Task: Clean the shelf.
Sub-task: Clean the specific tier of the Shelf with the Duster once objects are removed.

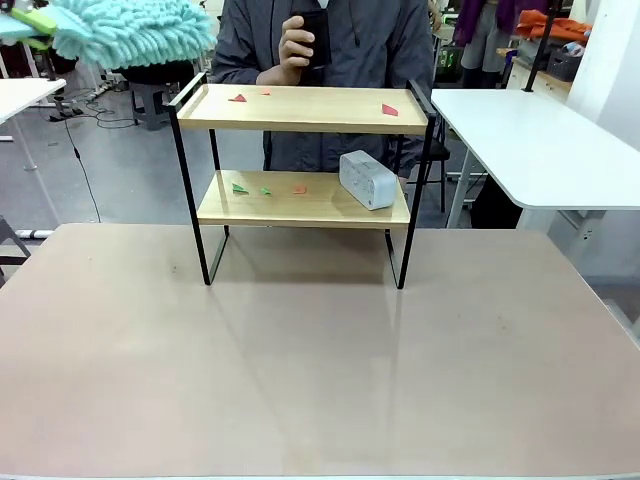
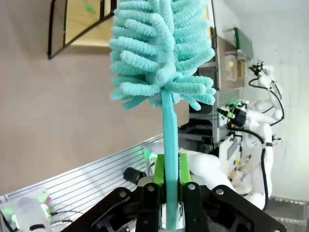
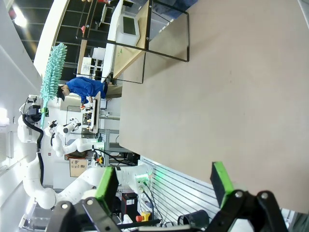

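The shelf stands at the far middle of the table, two wooden boards in a black frame. Small red paper scraps lie on its top board; green scraps and an orange one lie on the lower board beside a white-grey box. A turquoise fluffy duster hangs high at the left, above and beside the shelf. My left gripper is shut on the duster's handle, head out sideways. My right gripper is open by the table's near edge, far from the shelf.
A person stands behind the shelf holding a dark phone. A white table sits at the right rear. The beige tabletop in front of the shelf is bare.
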You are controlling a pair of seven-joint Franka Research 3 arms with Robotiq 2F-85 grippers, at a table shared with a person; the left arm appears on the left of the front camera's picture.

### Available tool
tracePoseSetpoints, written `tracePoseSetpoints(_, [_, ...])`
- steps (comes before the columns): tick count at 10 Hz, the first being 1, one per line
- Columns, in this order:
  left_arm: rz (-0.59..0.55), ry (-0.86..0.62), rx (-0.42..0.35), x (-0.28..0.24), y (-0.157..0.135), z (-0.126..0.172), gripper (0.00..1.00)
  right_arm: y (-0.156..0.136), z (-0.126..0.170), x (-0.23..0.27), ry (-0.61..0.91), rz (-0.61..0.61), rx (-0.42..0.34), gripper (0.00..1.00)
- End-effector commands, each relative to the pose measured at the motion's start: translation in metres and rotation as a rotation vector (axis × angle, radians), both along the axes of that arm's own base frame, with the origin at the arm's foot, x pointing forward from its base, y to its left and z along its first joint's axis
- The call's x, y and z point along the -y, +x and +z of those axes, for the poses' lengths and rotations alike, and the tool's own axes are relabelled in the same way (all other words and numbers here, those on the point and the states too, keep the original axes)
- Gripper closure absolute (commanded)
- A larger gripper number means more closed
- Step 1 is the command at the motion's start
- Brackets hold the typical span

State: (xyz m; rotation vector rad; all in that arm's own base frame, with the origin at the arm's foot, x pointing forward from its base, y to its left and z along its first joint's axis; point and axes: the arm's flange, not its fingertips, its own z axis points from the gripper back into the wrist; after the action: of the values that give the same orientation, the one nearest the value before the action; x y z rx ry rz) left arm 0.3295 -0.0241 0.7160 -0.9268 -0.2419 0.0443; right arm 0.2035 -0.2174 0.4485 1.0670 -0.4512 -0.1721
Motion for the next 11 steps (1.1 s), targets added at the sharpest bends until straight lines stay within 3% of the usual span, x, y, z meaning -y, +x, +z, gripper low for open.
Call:
tracePoseSetpoints(1, [-0.020, 0.004, -0.003, -0.010, -0.007, -0.001, 0.88, 0.001, 0.001, 0.001, 0.003, 0.006, 0.032, 0.00])
tracePoseSetpoints(3, [-0.004, 0.001, -0.001, 0.000, 0.002, -0.001, 0.88, 0.001, 0.001, 0.001, 0.003, 0.006, 0.032, 0.00])
tracePoseSetpoints(5, [0.047, 0.019, 0.178, 0.026, -0.012, 0.003, 0.88, 0.001, 0.001, 0.001, 0.003, 0.006, 0.032, 0.00])
tracePoseSetpoints(7, [0.052, 0.106, 0.244, 0.060, -0.002, 0.010, 0.88, 0.001, 0.001, 0.001, 0.003, 0.006, 0.032, 0.00])
tracePoseSetpoints(9, [0.066, 0.221, 0.232, 0.097, 0.009, 0.004, 0.88, 0.001, 0.001, 0.001, 0.003, 0.006, 0.032, 0.00])
tracePoseSetpoints(11, [0.182, 0.326, 0.162, 0.118, 0.029, -0.010, 0.88, 0.001, 0.001, 0.001, 0.003, 0.006, 0.032, 0.00])
